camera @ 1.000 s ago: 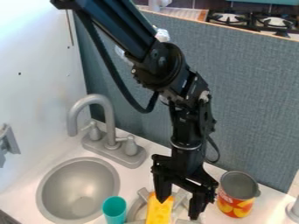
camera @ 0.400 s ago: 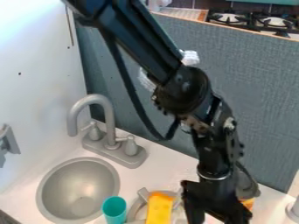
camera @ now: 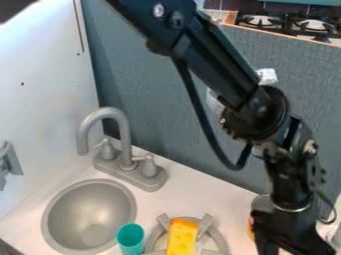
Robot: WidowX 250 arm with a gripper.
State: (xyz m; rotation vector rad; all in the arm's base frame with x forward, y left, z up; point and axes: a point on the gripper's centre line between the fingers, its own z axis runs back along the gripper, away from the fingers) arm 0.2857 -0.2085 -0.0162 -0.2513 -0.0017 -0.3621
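Gripper (camera: 286, 233) at lower right, in front of the can (camera: 261, 203), overlapping it in view; can't tell if it's wide, narrow or holding something. Can stands on the white counter (camera: 230, 204), partly hidden. Yellow-orange block (camera: 181, 237) lies on the round grey burner (camera: 205, 224), left of gripper. Teal cup (camera: 130, 235) just beside burner, between it and grey sink (camera: 90, 214). Grey faucet (camera: 124, 134) behind sink.

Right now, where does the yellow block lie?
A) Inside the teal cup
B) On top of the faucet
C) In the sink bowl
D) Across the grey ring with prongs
D: the yellow block lies across the grey ring, just right of the teal cup in the picture.
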